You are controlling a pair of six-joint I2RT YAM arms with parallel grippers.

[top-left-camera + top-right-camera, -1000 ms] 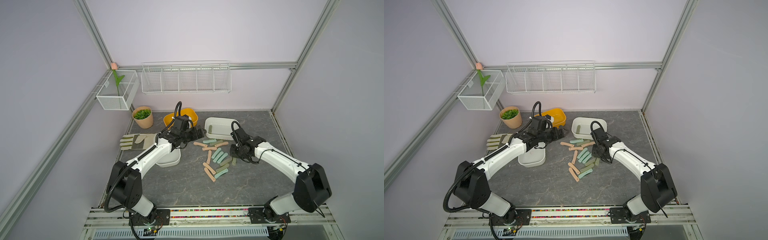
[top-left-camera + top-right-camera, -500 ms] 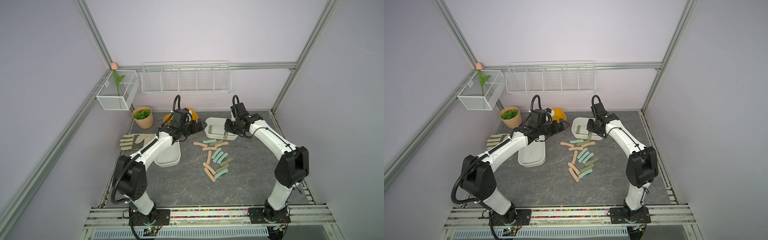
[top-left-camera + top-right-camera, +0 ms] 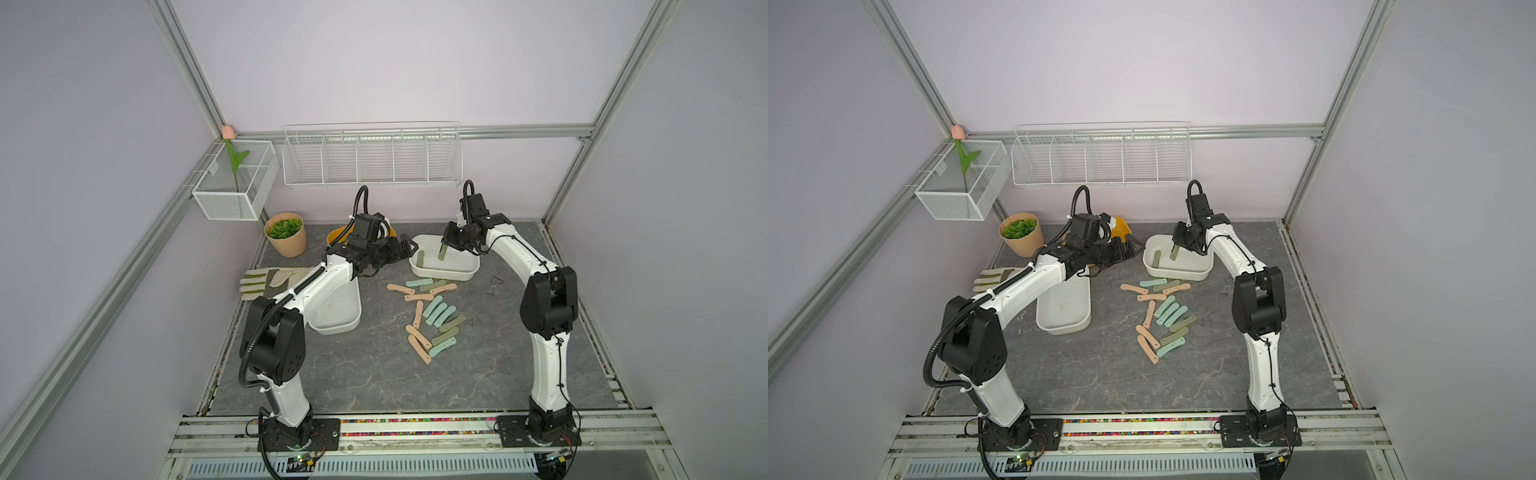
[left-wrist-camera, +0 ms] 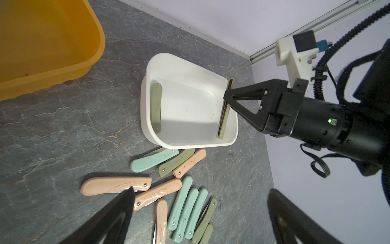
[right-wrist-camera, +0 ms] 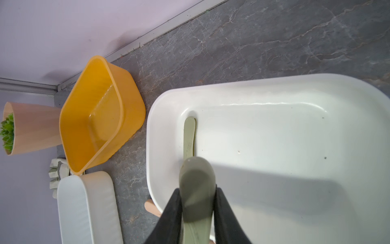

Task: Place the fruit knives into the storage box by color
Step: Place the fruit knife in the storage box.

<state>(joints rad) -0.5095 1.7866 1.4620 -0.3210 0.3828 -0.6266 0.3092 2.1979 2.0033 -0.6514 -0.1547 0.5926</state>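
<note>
Over the far white box (image 3: 444,273), the olive knife (image 3: 442,252) hangs nearly upright. It is clamped at its upper part between the two fingers of the right gripper (image 5: 197,196), and its lower end is inside the box walls; whether this end touches the floor of the box, I cannot tell. One other olive knife (image 4: 156,107) lies already flat in the same box, along the opposite wall. So I judge that the sorting is only at its start: one knife is stored and one is about to be released. All the rest, the loose knives (image 3: 434,309) in peach, mint and olive, lie scattered on the grey table (image 3: 374,382) just in front of this box, some touching each other. The yellow box (image 5: 95,118) shows an empty inside, and the near white box (image 3: 336,322) looks empty too where it is visible, so no peach or mint knife is stored yet. The left gripper (image 4: 200,192) hovers between the yellow box and the far white box, its fingers wide apart and nothing between them. In both top views the left arm covers most of the yellow box and one part of the near white box. A work glove (image 3: 270,282) and a potted plant (image 3: 286,232) are at the side, away from the task.
</note>
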